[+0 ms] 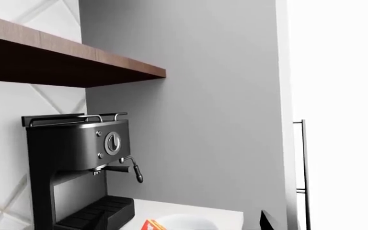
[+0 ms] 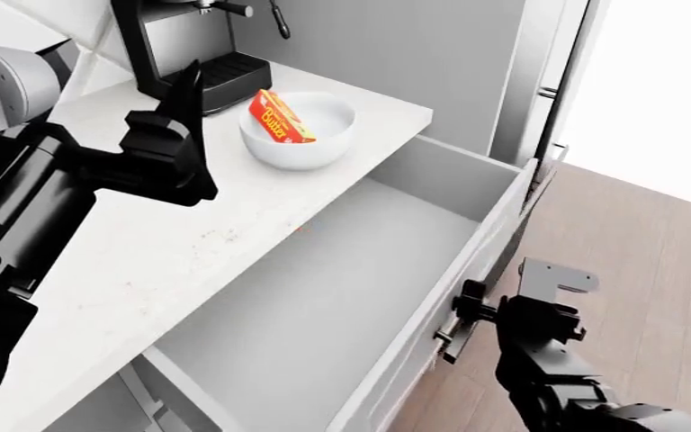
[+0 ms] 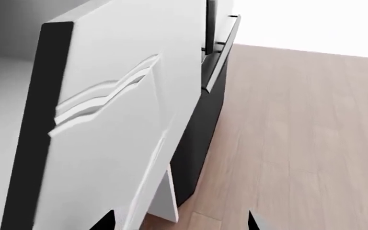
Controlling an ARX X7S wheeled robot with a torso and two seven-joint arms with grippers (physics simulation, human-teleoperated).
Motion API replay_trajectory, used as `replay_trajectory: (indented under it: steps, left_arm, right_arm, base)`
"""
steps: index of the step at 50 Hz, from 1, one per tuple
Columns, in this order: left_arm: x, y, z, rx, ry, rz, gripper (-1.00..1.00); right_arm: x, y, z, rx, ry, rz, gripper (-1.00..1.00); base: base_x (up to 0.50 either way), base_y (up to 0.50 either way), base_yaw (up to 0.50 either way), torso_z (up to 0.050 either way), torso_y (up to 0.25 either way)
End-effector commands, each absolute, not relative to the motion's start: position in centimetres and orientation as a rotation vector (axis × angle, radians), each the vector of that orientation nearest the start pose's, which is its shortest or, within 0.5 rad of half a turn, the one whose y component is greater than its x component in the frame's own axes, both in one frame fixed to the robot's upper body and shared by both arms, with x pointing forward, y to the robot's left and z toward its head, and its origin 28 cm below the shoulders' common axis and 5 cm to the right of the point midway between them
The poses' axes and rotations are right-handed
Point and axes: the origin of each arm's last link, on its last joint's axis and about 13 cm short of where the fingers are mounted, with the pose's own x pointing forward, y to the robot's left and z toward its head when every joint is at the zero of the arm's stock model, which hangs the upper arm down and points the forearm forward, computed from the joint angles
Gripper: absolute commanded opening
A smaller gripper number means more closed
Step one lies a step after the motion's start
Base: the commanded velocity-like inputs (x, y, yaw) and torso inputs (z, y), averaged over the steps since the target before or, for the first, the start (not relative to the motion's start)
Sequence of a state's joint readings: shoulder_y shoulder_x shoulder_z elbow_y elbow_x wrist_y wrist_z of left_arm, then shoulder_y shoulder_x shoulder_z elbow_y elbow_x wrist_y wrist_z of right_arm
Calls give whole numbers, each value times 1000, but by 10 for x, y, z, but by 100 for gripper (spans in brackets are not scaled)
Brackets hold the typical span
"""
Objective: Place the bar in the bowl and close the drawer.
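The red-orange bar (image 2: 280,117) leans inside the white bowl (image 2: 309,139) on the counter, beside the coffee machine. In the left wrist view only the bar's corner (image 1: 151,225) and the bowl's rim (image 1: 187,223) show at the frame's edge. My left gripper (image 2: 190,135) hangs open above the counter just left of the bowl, holding nothing; both fingertips are visible. The drawer (image 2: 321,297) is pulled far out and its pale inside is bare. My right gripper (image 3: 180,223) is open against the outer face of the drawer's white front panel (image 3: 107,120).
A black coffee machine (image 1: 82,167) stands at the back of the white counter (image 2: 177,243), under a wooden shelf (image 1: 63,57). A tall grey cabinet with a long bar handle (image 1: 302,167) rises to the right. Wooden floor (image 2: 658,270) lies beyond the drawer front.
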State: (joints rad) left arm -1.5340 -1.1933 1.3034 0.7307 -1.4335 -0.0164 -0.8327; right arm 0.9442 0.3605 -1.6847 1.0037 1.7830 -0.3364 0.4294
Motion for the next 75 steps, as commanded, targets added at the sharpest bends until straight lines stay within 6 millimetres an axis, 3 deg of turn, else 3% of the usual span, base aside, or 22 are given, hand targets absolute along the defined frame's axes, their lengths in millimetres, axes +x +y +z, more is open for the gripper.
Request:
replay_trajectory:
  steps: [1,10,41,66,75]
  left_arm:
    - [196,240,293,19,-324,-256,100]
    - [197,241,291,18,-316,-250,100]
    - [200,245,283,8,-294,-242,100]
    - [199,250,279,-4,-289,-225,100]
    - [199,248,280,-3,-288,-228,100]
  right_arm:
    - [341,-99,5,49,486,-119,100]
    - [345,-73,5,19,507,-38,100]
    - [326,-8,10,-107,502,236,100]
    - [316,14,16,-135,475,338,100]
    - [329,13,30,-83,433,310,100]
  base:
    - [0,0,0,0,0]
    - [0,0,0,-1,0]
    - [0,0,0,-1,0]
    - [0,0,0,-1,0]
    - [0,0,0,0,0]
